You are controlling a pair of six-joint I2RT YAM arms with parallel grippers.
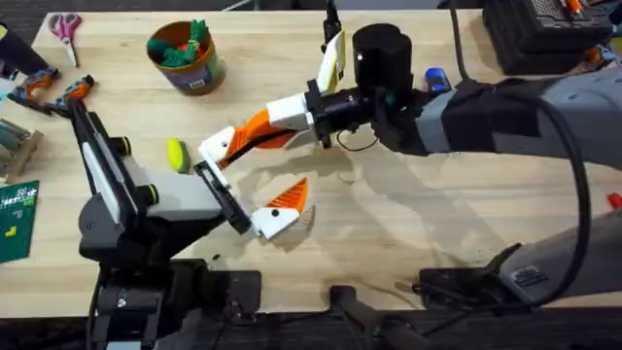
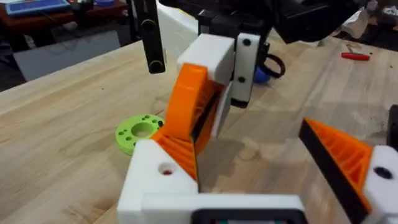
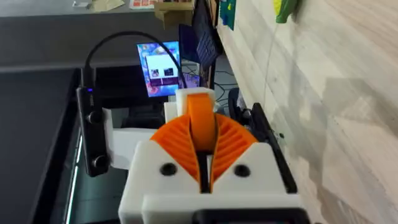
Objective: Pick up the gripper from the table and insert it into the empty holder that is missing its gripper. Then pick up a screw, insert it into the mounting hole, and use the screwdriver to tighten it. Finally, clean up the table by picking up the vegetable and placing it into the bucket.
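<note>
While the left gripper (image 1: 255, 192) stands spread wide as a fixture, the right gripper (image 1: 255, 136) pinches the loose orange gripper wedge (image 3: 200, 121), seemingly pressing it onto the left arm's upper finger (image 2: 163, 177). The yellow-green vegetable (image 1: 177, 154) waits just beside them, the bucket (image 1: 190, 56) beyond.

Right gripper (image 1: 231, 146) is beside the vegetable (image 1: 177, 154).

Pale matt wood table (image 1: 408, 224); ribbed orange plastic gripper (image 2: 186, 102).
</note>
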